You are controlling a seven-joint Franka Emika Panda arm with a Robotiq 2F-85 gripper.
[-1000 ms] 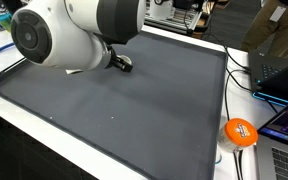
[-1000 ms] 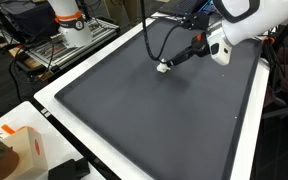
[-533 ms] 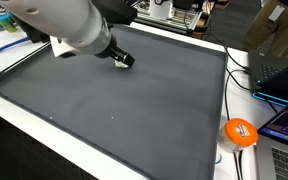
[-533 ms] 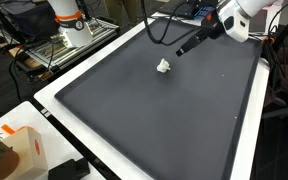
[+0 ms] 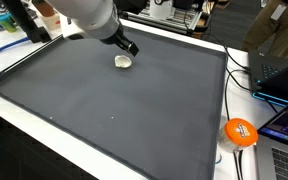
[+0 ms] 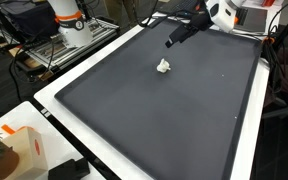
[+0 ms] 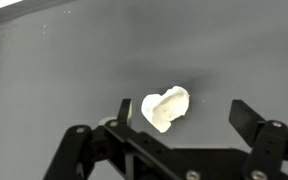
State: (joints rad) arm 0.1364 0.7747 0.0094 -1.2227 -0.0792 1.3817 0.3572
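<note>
Gaping wide, the fingers (image 7: 246, 116) hold nothing, clear of the white lump (image 7: 165, 108).

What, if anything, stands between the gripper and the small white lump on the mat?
Nothing visible does. The white lump lies alone on the dark mat, and the gripper hangs just above it, apart from it, jaws open. The wrist view shows only bare mat around the lump.

Arm (image 5: 89, 15) slants downward — claw (image 7: 181, 108) spread wide, gripping nothing.
</note>
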